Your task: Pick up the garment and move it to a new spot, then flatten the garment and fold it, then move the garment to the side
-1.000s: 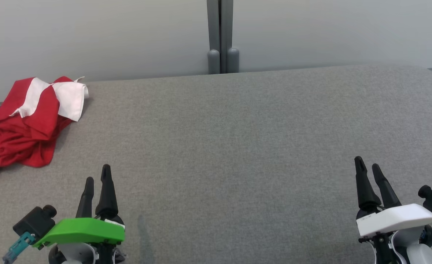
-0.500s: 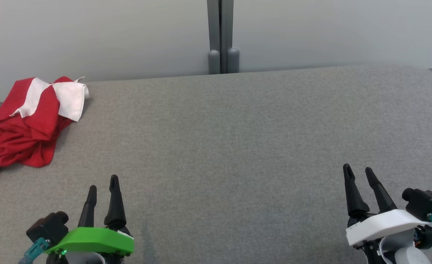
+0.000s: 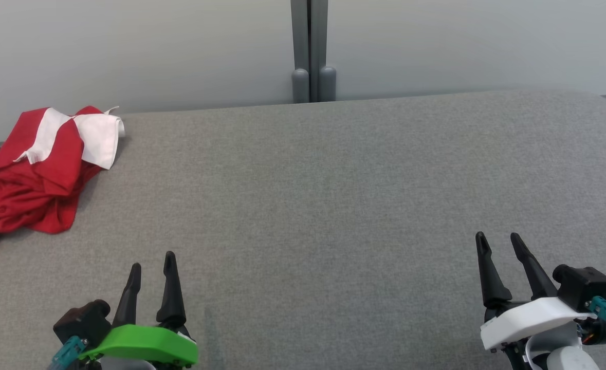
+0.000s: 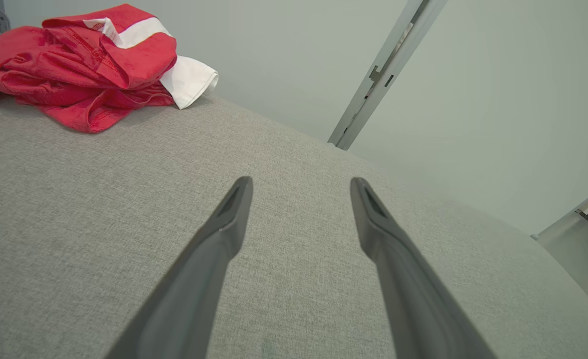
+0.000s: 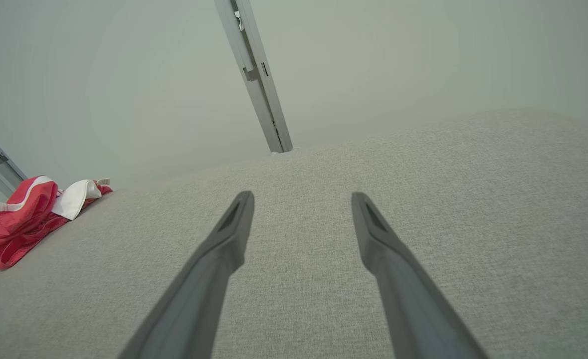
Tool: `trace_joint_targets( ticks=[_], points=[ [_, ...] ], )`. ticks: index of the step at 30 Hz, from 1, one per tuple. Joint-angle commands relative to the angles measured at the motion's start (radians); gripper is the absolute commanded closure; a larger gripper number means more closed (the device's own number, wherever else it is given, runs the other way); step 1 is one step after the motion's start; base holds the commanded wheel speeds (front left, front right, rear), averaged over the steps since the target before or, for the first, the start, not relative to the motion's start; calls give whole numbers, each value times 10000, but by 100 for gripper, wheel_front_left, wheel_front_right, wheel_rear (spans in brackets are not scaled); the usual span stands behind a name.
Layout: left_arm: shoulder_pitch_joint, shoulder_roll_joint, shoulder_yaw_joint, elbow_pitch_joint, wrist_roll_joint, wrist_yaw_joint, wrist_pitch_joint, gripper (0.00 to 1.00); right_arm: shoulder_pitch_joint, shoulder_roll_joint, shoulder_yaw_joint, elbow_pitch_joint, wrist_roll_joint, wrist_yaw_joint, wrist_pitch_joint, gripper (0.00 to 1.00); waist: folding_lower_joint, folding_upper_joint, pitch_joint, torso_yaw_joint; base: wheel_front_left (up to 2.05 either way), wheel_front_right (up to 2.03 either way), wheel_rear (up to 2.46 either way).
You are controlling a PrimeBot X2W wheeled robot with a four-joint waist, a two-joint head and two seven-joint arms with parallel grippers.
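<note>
The wall [image 3: 128, 51] is pale grey and plain and runs behind the desk's far edge. The desk [image 3: 333, 205] is covered in grey woven fabric, and its far right corner is rounded. The garment [image 3: 30, 180] is red with a white band and a white panel. It lies crumpled in a heap on the desk's far left corner, with the white panel on the side of the heap toward the desk's middle. Its left part runs past the border of the head view, so whether it overhangs the desk's left edge cannot be told. The post [image 3: 309, 51] is grey, upright and double, and stands against the wall behind the middle of the desk's far edge. The left gripper [image 3: 152, 260], under a green cover [image 3: 143, 345], is at the left of the desk's near edge and points toward the far edge. Its jaws are apart and empty, and the left wrist view shows bare fabric between the two fingers [image 4: 214, 249]. It is well apart from the garment, which lies farther up the desk on the same side. The right gripper [image 3: 497, 235], under a white cover [image 3: 529, 314], is at the right of the desk's near edge and also points toward the far edge. Its jaws are apart and hold nothing, with bare fabric between them in the right wrist view. Beside the white cover sits a small black camera [image 3: 583, 285] with a teal plug [image 3: 603, 308].
</note>
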Motion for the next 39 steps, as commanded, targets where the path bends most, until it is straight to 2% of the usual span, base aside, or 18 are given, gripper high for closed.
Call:
trace_joint_targets(
  ticks=[1,25,39],
  points=[
    [79,80,-11,-31,222,-44,-108,0,74,-58,20,-59,-264,3,-102,0,0,0,5,6,0,0,0],
    [334,95,-209,258,1802,-53,-605,0,230,-78,189,-140,-2181,2,-603,0,0,0,-5,15,0,0,0],
    [414,102,-306,445,2467,32,-851,0,332,-84,229,-120,-2744,2,-852,0,0,0,-9,28,0,0,0]
  ],
)
